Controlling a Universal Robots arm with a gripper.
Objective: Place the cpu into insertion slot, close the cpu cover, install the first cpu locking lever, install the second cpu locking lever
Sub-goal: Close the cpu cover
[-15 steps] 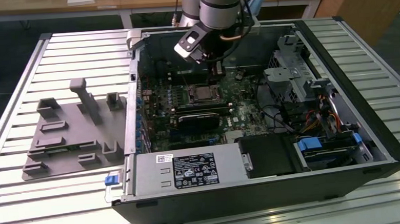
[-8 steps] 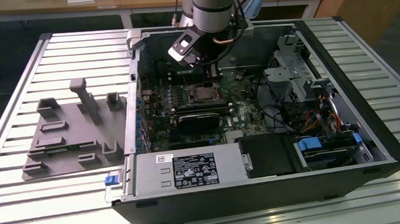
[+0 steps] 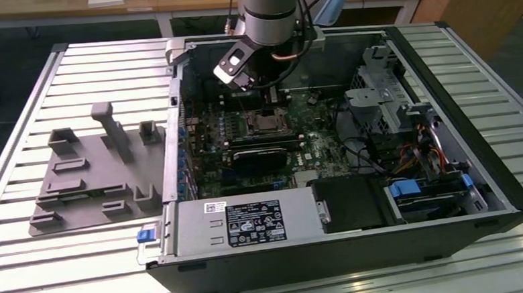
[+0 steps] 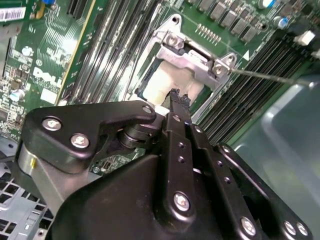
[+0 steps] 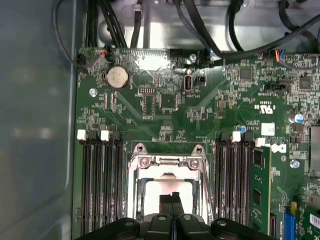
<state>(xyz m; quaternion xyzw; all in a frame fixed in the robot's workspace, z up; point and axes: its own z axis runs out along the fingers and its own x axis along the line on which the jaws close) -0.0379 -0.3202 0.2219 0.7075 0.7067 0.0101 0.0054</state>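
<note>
- The gripper (image 4: 175, 95) is matte black, built of bolted link plates. Its two slim fingers are pressed together with nothing between them. The tips hang over the middle of the insertion slot (image 3: 264, 123), and I cannot tell whether they touch it. Such narrow, hard tips could, I judge, skid on smooth metal or mark it if they bear down off-square.
- The cpu (image 4: 167, 82) sits inside the slot, its flat, pale silvery-beige face showing. A sideways shove might unseat it and harm the hidden contacts beneath.
- The cpu cover (image 5: 167, 161) is a thin, bright steel frame with round screw heads at two corners, and it appears to lie down over the slot. Sheet this thin may flex or spring up if it is pressed along one edge.
- A thin steel rod (image 4: 265, 76), likely a locking lever, juts out from one corner of the slot. It looks springy and could slip off the fingers and snap back.
- Long black ribbed memory slots (image 5: 102, 185) flank the slot on both sides. Beyond them the green circuit board (image 5: 200, 112) is studded with tiny parts that a slip would scrape.
</note>
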